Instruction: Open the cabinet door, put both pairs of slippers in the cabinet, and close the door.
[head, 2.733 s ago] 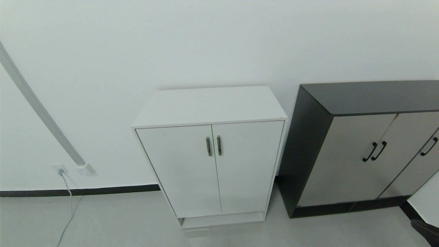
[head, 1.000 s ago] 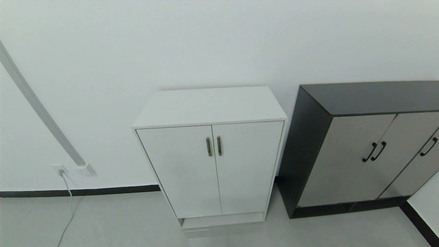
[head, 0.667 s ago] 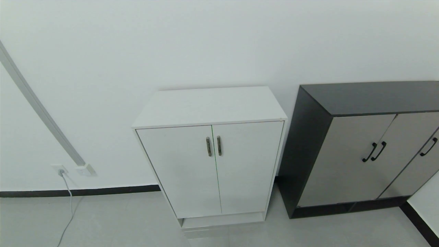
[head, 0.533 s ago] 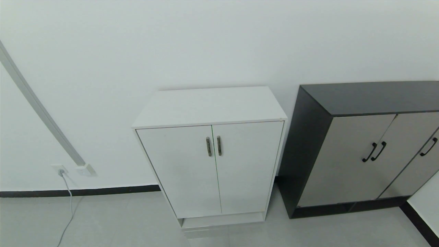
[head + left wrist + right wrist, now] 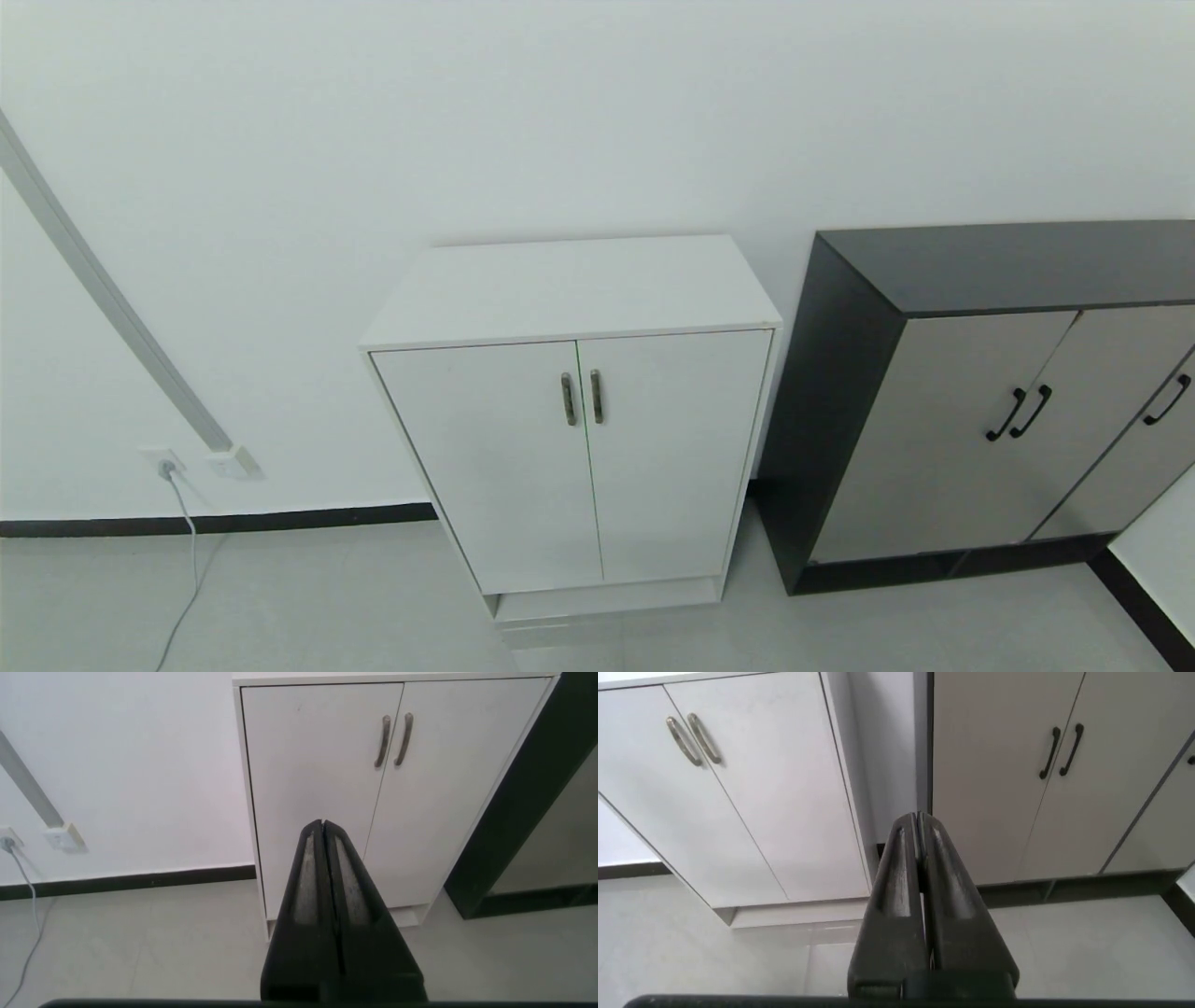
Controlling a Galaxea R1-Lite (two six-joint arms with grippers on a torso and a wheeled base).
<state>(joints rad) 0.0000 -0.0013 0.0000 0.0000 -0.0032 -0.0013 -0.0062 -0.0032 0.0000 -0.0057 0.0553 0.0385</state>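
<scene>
A white cabinet [image 5: 569, 289] stands against the wall with both doors closed; two metal handles [image 5: 581, 398] sit side by side at the middle seam. In the left wrist view my left gripper [image 5: 323, 826] is shut and empty, held back from the white cabinet [image 5: 318, 775] and level with its left door. In the right wrist view my right gripper [image 5: 921, 819] is shut and empty, facing the gap between the white cabinet [image 5: 775, 793] and the darker one.
A black cabinet [image 5: 1008, 271] with grey doors and black handles stands right of the white one. A wall socket [image 5: 161, 460] with a cable [image 5: 187, 579] sits at the lower left. Grey floor [image 5: 280, 607] lies open in front.
A dark object at the lower right corner of the head view 2.7 s ago has gone from sight. The cabinets have not moved.
</scene>
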